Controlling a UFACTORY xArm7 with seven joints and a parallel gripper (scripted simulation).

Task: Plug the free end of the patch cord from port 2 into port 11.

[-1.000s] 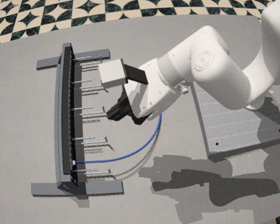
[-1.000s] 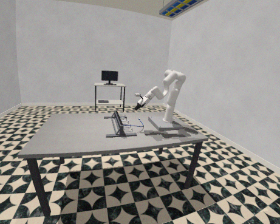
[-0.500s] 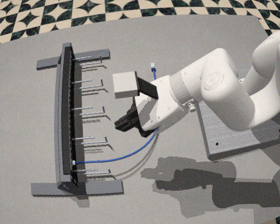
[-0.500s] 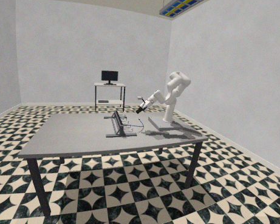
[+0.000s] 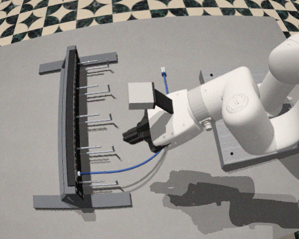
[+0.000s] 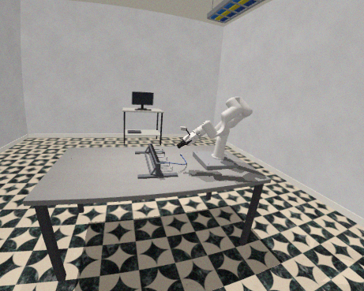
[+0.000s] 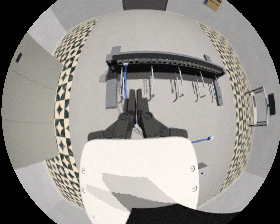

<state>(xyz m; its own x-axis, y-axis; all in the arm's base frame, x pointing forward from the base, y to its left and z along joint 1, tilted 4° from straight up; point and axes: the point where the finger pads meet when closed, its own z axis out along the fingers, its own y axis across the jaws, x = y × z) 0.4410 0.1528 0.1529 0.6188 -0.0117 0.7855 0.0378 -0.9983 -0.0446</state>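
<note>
No readable text in any view.

The rack (image 5: 71, 123) shows only a dark face from the top view; its port number plates are too small and blurred to read in the wrist view. A round emblem on the arm (image 5: 236, 102) carries faint marks that cannot be made out. The monitor (image 6: 142, 98) screen is dark.

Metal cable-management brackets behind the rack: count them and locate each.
5. The grey L-shaped metal brackets run along the black rack: far end, next, middle, fourth, near end just past the blue patch cord.
</note>
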